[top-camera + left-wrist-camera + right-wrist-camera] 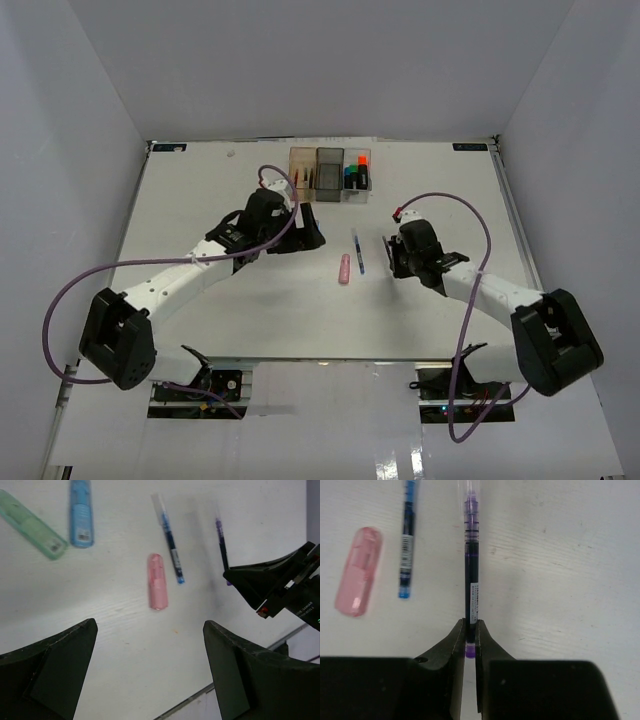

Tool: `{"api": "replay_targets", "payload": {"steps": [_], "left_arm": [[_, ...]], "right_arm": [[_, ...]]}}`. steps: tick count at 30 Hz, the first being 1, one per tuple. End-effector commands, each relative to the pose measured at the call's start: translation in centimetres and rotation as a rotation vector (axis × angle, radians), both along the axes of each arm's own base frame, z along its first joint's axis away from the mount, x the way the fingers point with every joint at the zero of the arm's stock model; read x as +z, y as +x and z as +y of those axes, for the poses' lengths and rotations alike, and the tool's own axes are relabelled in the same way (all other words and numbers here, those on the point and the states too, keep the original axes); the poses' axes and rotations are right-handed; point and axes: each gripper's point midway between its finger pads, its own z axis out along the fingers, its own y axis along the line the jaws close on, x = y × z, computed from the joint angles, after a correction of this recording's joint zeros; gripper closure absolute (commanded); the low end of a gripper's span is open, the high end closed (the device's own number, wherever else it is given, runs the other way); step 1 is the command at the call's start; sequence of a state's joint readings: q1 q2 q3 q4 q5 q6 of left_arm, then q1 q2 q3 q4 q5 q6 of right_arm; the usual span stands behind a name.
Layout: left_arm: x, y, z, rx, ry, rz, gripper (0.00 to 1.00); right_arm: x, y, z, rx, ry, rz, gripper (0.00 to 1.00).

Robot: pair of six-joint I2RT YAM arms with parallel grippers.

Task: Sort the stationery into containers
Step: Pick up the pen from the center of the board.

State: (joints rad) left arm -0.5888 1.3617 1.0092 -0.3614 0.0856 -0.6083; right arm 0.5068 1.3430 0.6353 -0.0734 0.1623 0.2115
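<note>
My right gripper [470, 626] is shut on the rear end of a thin purple pen [470, 565], which points away from it just over the table. A thin blue pen [407, 540] and a pink highlighter [359, 571] lie to its left. My left gripper [150, 625] is open and empty above the table; a mint highlighter [32, 526], a blue highlighter [81, 512], the pink highlighter [157, 581] and the blue pen [168, 538] lie ahead of it. The amber [303, 160], grey [329, 160] and clear [357, 172] bins stand in a row at the far edge.
The clear bin holds stubby highlighters with orange, green and blue caps; the amber bin holds thin pens. In the top view the left gripper [300, 235] hides the mint and blue highlighters. The right gripper [392, 255] is right of the blue pen [357, 250]. White walls surround the table.
</note>
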Motion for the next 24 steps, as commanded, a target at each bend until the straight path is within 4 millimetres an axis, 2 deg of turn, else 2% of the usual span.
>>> {"api": "replay_targets", "payload": {"steps": [1,2,3,4,11,17,21,24], "left_arm": [[2.7,-0.8,-4.7,-0.017,-0.114,-0.057,0.02],[2.8,-0.8,-5.4,-0.009,-0.129,-0.049,0.03],[2.6,-0.8,-6.8,-0.011,-0.124,-0.053,0.04],[2.7,-0.7,-7.4,0.002,-0.132,-0.053,0.05],[3.4,-0.2,-12.7,-0.013,-0.194,-0.055,0.14],[4.1,0.4,-16.0,-0.036,-0.236,-0.088,0.23],[4.0,0.5,-17.1,-0.049,-0.246,-0.097,0.32],[3.6,0.6,-17.3,-0.05,-0.242,-0.097,0.44]], "right_arm": [[3.8,-0.8,2.9,0.025,0.184,-0.077,0.91],[5.4,-1.0,3.3,0.031,0.232,-0.12,0.91],[5.4,-1.9,3.8,0.036,0.264,-0.107,0.91],[7.3,-1.6,4.3,0.044,0.318,-0.167,0.91],[11.5,-2.8,5.6,0.08,0.47,-0.253,0.91],[12.4,-3.7,6.2,0.114,0.528,-0.26,0.9],[12.6,-3.7,6.3,0.118,0.541,-0.267,0.89],[12.5,-3.8,6.4,0.119,0.546,-0.265,0.89]]}}
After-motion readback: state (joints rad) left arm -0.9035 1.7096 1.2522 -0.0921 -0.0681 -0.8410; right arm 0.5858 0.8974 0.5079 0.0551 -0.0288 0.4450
